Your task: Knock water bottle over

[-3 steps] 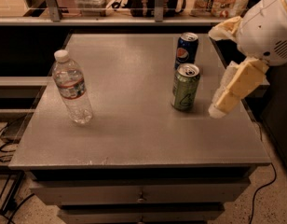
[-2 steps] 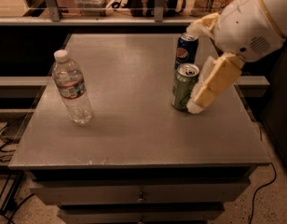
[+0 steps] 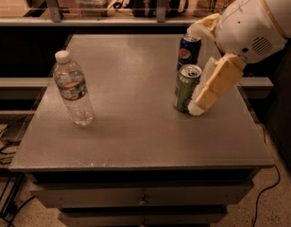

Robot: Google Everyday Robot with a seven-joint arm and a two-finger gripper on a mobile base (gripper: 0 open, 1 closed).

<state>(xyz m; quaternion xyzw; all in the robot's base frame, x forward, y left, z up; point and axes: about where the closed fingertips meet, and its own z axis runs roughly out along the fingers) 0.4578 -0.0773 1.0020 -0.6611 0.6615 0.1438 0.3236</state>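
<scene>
Camera view: the claw (image 3: 207,74) had swung in beside the green can (image 3: 184,89) — wide open — while the water bottle (image 3: 73,91) stood upright on the worktop (image 3: 136,131), well apart, yet to be reached.

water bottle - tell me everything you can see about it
The water bottle is clear ribbed plastic with a white screw cap and a white, red and blue label band around its upper half. It stands upright, cap on, on the left part of the grey table, touching only the tabletop. How full it is cannot be told. The gripper is well away on the right, beside the green can.
</scene>
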